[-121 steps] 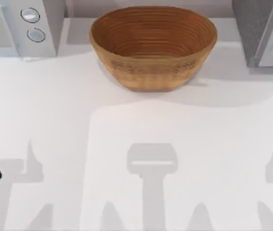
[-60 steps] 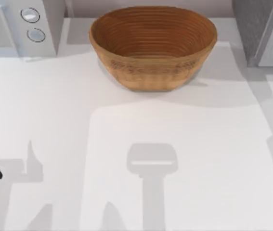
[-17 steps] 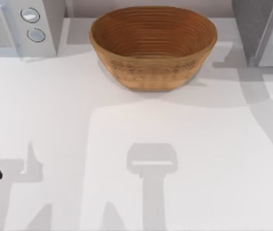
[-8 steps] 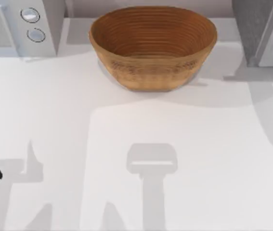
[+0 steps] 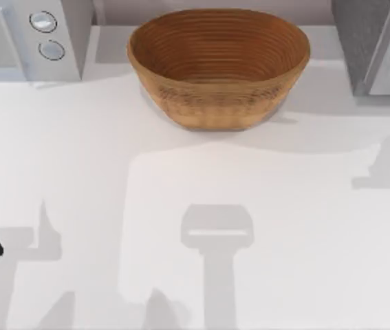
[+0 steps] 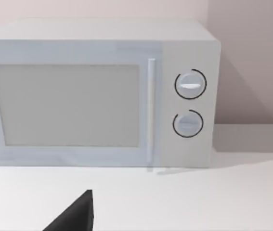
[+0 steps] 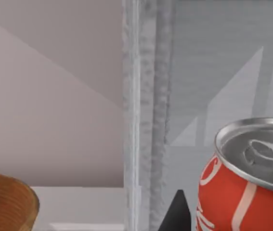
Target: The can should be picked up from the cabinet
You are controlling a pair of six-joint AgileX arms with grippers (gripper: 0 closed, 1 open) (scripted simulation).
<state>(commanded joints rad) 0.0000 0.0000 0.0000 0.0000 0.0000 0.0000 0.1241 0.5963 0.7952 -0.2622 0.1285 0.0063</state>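
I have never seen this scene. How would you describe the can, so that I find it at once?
Start at the grey textured cabinet in the far right corner of the white table, to the right of the brown woven basket. The right wrist view shows a red soda can held upright in my right gripper in front of the cabinet. Its silver top with a pull tab and its white stripes set it apart from the grey panels around it.

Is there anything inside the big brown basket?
No, in the top view the woven basket on the table shows only its own bare ribbed inside.
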